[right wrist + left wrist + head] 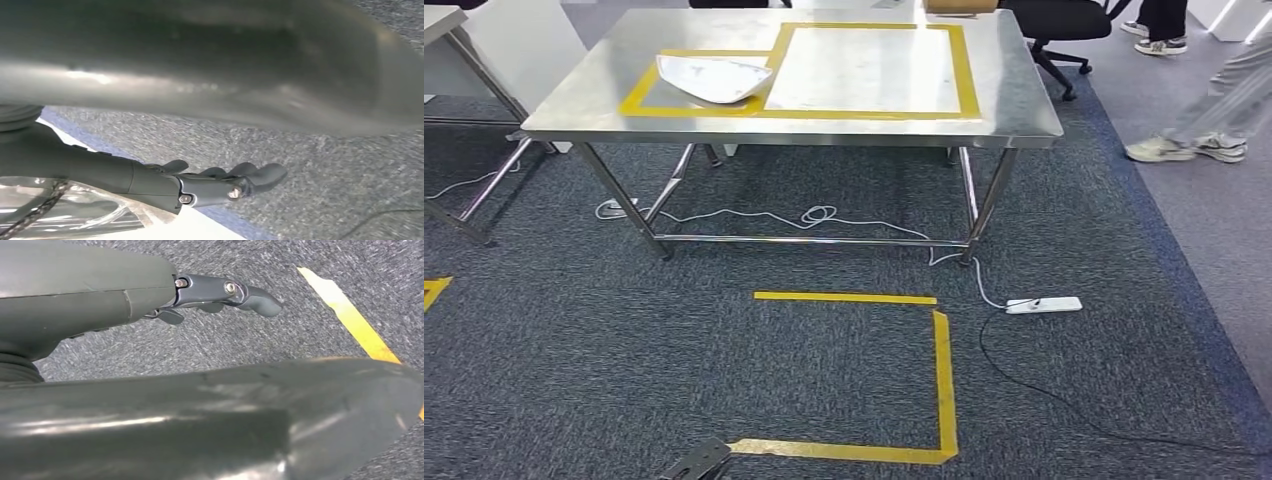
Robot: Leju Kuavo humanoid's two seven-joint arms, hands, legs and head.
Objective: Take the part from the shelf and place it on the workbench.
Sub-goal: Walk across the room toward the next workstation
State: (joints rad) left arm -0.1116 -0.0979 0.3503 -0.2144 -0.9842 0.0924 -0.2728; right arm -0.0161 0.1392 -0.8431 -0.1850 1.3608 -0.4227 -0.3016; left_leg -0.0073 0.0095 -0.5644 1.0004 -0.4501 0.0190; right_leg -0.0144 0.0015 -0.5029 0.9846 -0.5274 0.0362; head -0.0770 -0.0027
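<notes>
A white curved part (712, 77) lies on the steel workbench (1014, 90), inside the smaller, left-hand yellow-taped rectangle. The larger taped rectangle (869, 68) beside it holds nothing. My left hand (696, 462) hangs low over the carpet, far short of the bench. In the left wrist view my left hand (220, 297) has its fingers apart and holds nothing. My right hand (225, 181) also hangs over the carpet, fingers apart and with nothing between them. Crinkled clear plastic (65, 212) shows beside its wrist; I cannot tell what it belongs to.
A yellow taped outline (942, 370) marks the carpet in front of me. A white cable and power strip (1044, 305) lie on the floor by the bench's right legs. People's feet (1189, 148) and an office chair (1064, 25) are at the back right. Another table (444, 25) stands at the far left.
</notes>
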